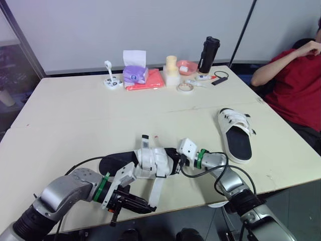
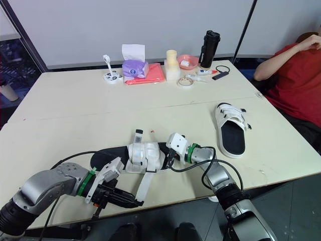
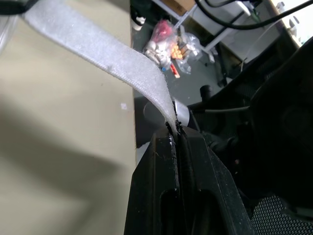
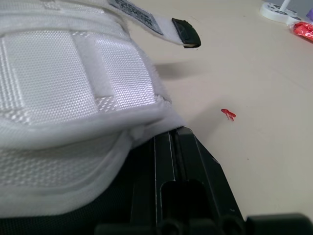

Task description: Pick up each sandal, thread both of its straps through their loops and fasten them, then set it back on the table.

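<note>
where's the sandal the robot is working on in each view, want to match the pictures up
Left eye view: sandal low centre, between the two arms.
Right eye view: low, just left of centre.
Left wrist view: its strap, running into the shut jaws of the left gripper.
Right wrist view: its woven upper, close up.
Shared landmark: the red speck on the table beside it, also in both eye views.

— Any writing you can make out?
— Not really. The sandal point(image 4: 73, 98) has a small printed tag point(image 4: 133, 15) on its strap, but the letters are too blurred to read.
— And elsewhere on the table point(image 1: 75, 110)?
— Nothing legible.
</note>
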Robot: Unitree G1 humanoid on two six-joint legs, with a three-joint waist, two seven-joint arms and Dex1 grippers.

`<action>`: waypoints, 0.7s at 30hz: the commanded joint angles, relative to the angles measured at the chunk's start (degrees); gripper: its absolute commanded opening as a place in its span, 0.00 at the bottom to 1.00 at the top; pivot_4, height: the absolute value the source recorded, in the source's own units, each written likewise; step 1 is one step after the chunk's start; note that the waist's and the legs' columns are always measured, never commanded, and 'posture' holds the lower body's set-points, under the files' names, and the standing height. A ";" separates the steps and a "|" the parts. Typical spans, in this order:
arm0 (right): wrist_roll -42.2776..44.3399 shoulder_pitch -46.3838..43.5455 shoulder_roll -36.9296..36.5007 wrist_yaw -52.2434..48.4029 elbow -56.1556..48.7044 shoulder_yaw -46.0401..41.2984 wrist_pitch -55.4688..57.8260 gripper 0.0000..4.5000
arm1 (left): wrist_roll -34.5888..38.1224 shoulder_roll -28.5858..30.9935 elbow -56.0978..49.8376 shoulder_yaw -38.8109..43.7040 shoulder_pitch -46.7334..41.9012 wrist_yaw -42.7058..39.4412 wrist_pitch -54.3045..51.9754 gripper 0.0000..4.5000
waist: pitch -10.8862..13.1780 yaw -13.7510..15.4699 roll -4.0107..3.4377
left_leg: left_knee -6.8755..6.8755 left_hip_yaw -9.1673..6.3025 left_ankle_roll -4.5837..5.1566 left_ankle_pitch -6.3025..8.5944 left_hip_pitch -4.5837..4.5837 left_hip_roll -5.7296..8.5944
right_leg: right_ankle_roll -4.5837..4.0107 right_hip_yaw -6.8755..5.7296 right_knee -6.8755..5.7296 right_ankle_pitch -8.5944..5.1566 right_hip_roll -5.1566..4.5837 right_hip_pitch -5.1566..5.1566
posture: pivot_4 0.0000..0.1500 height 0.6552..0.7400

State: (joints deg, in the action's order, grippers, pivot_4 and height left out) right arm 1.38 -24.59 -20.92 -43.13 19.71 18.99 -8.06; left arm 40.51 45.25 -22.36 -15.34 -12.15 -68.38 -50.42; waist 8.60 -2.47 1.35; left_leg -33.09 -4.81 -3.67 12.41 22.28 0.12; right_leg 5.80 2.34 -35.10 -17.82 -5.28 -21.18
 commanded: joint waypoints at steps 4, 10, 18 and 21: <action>-6.14 4.82 -1.95 0.99 12.03 2.90 5.88 0.00 | 14.93 -8.35 2.58 11.09 -8.08 6.06 -8.44 0.00 | 0.00 0.06 0.05 | -0.02 -0.01 0.01 0.00 0.03 0.02 | 0.00 -0.09 0.00 0.00 -0.03 -0.02 | 1.00 1.00; -6.15 4.69 -1.75 1.14 12.10 2.93 6.02 0.00 | 17.07 -15.95 14.01 15.84 -14.62 14.57 -12.49 0.00 | -0.10 0.12 0.25 | -0.04 -0.04 0.18 -0.12 -0.01 0.08 | 0.05 -0.39 -0.03 0.03 0.04 0.03 | 1.00 1.00; -6.09 4.84 -1.79 1.52 11.95 3.00 6.24 0.00 | 14.65 -21.68 29.40 18.14 -20.81 19.80 -13.61 0.00 | -0.17 0.27 0.36 | -0.13 -0.18 0.17 -0.13 -0.15 0.19 | 0.12 -0.69 -0.08 0.07 0.26 0.27 | 1.00 1.00; -6.01 4.98 -1.94 1.66 11.76 2.89 6.31 0.00 | 14.37 -21.57 30.10 17.92 -21.56 18.83 -13.15 0.22 | -0.18 0.26 0.37 | -0.13 -0.18 0.16 -0.14 -0.18 0.21 | 0.15 -0.74 -0.08 0.08 0.27 0.33 | 1.00 1.00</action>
State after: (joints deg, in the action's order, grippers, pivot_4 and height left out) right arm 1.37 -24.51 -21.02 -42.10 19.94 19.11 -8.11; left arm 55.17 23.46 8.19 0.92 -32.18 -48.68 -64.45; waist 8.42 -2.21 1.72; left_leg -33.21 -4.99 -3.53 12.27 22.07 0.32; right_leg 5.94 1.59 -35.18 -17.74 -5.01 -20.84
